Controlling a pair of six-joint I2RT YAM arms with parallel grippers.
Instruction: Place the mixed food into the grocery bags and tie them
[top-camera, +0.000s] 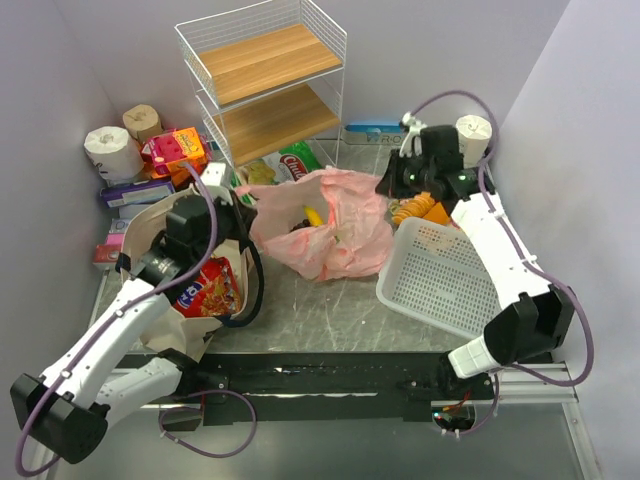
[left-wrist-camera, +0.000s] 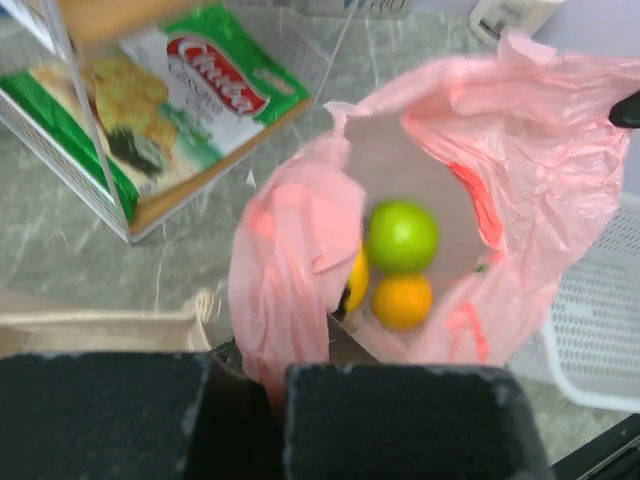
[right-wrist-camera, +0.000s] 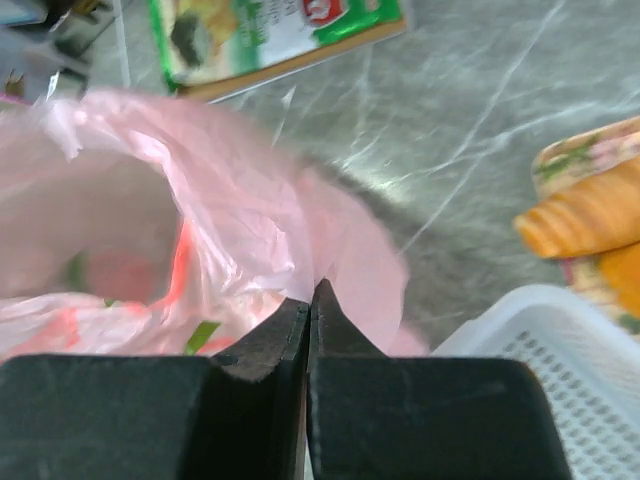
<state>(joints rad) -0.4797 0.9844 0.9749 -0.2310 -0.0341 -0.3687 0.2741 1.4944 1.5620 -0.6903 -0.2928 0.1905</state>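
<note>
Pink bag (top-camera: 330, 235) sits mid-bench (top-camera: 330, 300), green apple (left-wrist-camera: 402, 236), orange (left-wrist-camera: 402, 300) and banana (top-camera: 314, 215) already inside, not tied yet. Left pincer (left-wrist-camera: 270, 385) is clamped on its rim, right pincer (right-wrist-camera: 310, 300) looks pinched together on the opposite edge. Tote (top-camera: 150, 222) has a red snack packet (top-camera: 208, 290), also untied

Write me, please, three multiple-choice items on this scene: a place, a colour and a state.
1. Where is the green apple? A in the pink bag B in the basket C on the shelf
2. What colour is the perforated basket? A blue B white C black
3. How is the right gripper? A wide open B shut on a bottle C shut on the pink bag
1 A, the apple shows inside the bag's mouth; 2 B, its mesh is white; 3 C, pink plastic is pinched between its closed fingers.
</note>
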